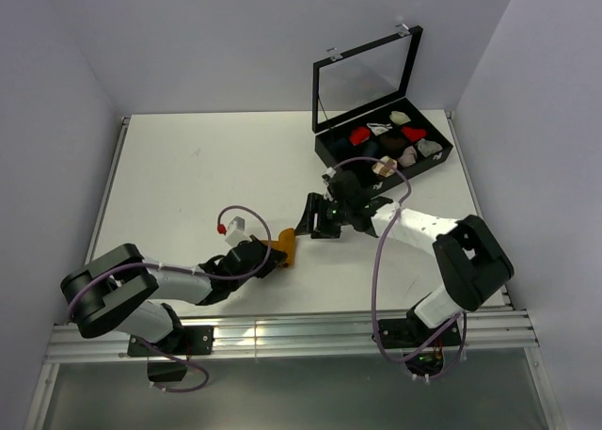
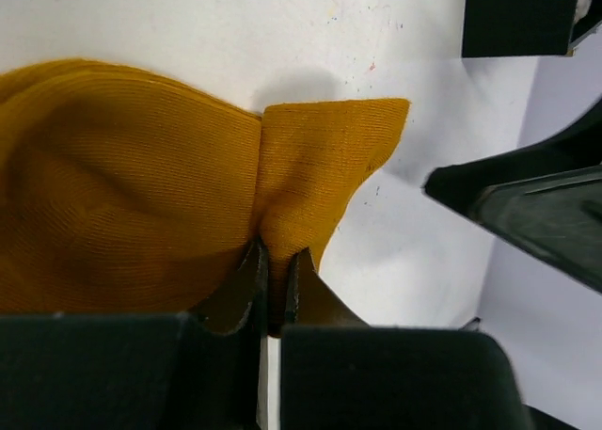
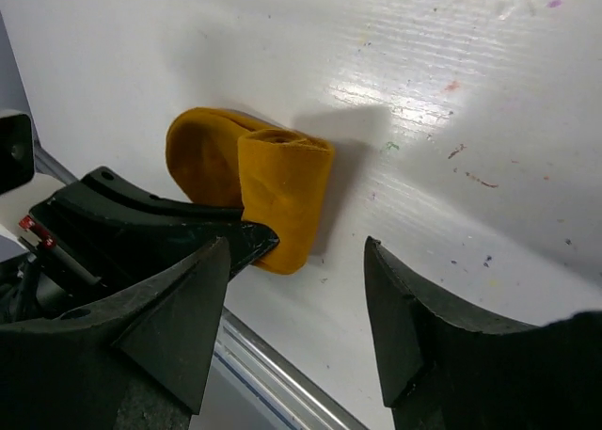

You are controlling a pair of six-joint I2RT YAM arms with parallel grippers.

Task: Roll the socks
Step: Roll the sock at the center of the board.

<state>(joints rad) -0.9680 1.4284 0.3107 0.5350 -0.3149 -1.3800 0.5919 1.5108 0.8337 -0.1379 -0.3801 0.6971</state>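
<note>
**Item:** mustard sock, folded into a loose, partly formed roll. It lies on the tabletop, near edge, slightly left of centre. Whether anything else is wrapped inside the roll cannot be told.

**Left end effector**: narrow, pinched tight on a thin fold of the sock's free flap, at the roll's near-left side.

**Right end effector**: wide and holding nothing. It sits just right of the roll with its fingers either side of the flap's line, apart from the fabric.

**Also present:** black lidded box at far right, well apart, holding small sock bundles.

**Hazards, as judged:**
- The hold is on a thin edge only. A pull along the tabletop could slip the fabric out of the pinch, and the flap would spring open.
- The roll is slack. With one side unheld, any lift or drag by the left arm may unwind the layers rather than tighten them.
- The two end effectors are close together. If the right one closes in on the flap, it could strike the left fingers or nip the wrong layer.
- The roll lies near the tabletop's near edge. A push toward the arms could send it onto the rail below.
- If the right fingers come down too low, they could pin the fabric to the tabletop and stall the roll.
</note>
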